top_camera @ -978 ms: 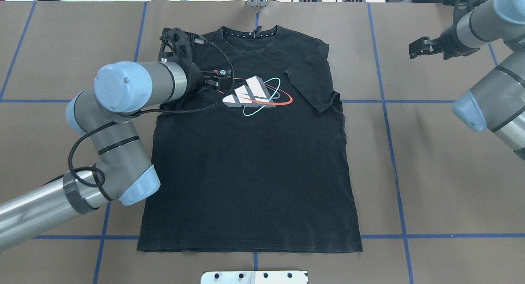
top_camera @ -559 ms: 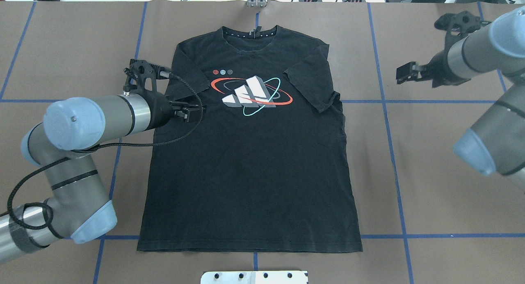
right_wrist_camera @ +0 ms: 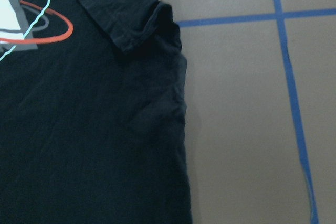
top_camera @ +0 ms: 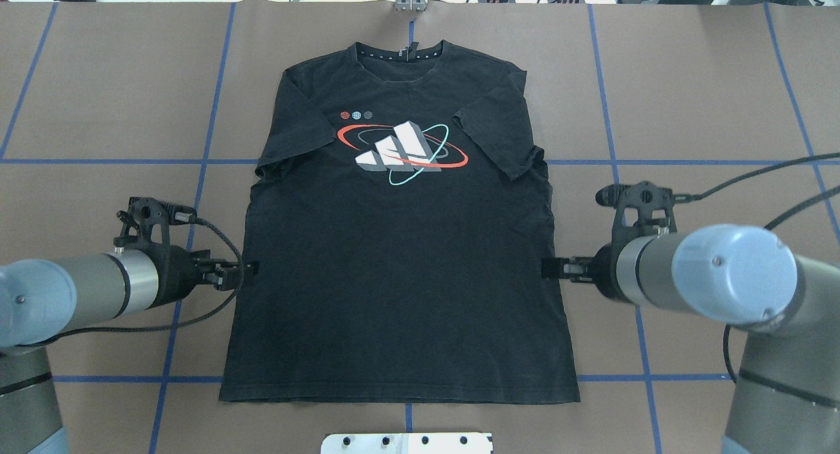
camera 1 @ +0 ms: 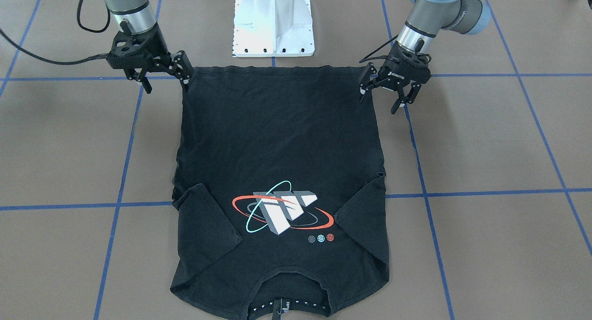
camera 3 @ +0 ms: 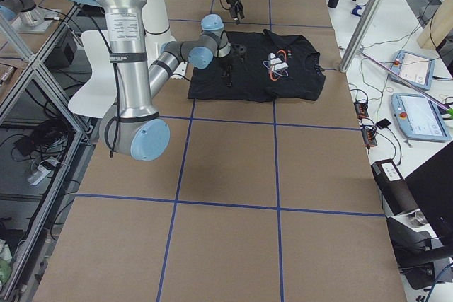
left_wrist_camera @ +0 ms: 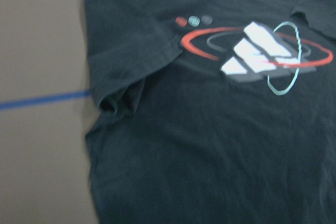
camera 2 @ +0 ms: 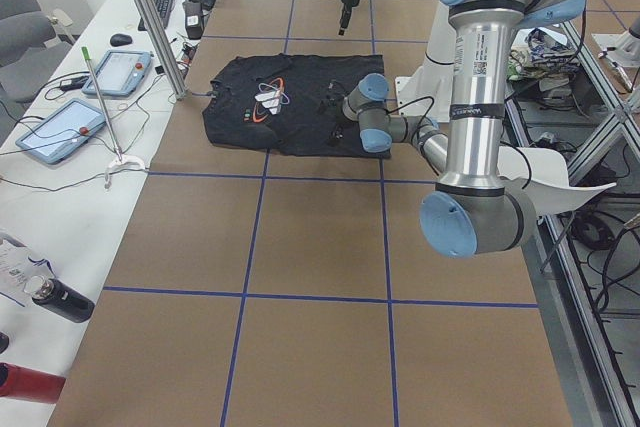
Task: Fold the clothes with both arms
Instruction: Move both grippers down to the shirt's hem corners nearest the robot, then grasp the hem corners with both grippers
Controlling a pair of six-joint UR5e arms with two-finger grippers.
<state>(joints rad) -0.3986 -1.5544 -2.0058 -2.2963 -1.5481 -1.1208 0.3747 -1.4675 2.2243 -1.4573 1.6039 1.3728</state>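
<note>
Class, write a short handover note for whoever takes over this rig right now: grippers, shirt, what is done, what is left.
Left gripper: jaws open, empty, beside the T-shirt at its side edge on the robot's left.
Right gripper: jaws open, empty, at the opposite side edge.
T-shirt: flat on the brown table, logo up, collar away from the robot.
Done: both sleeves folded in over the chest.
Left: the body folds; probably grasp the bottom hem at both corners next.

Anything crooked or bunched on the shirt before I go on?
Mostly fine: the T-shirt lies flat, logo up, both sleeves folded in. Only the sleeves bunch slightly at the side edges at their folds.
</note>
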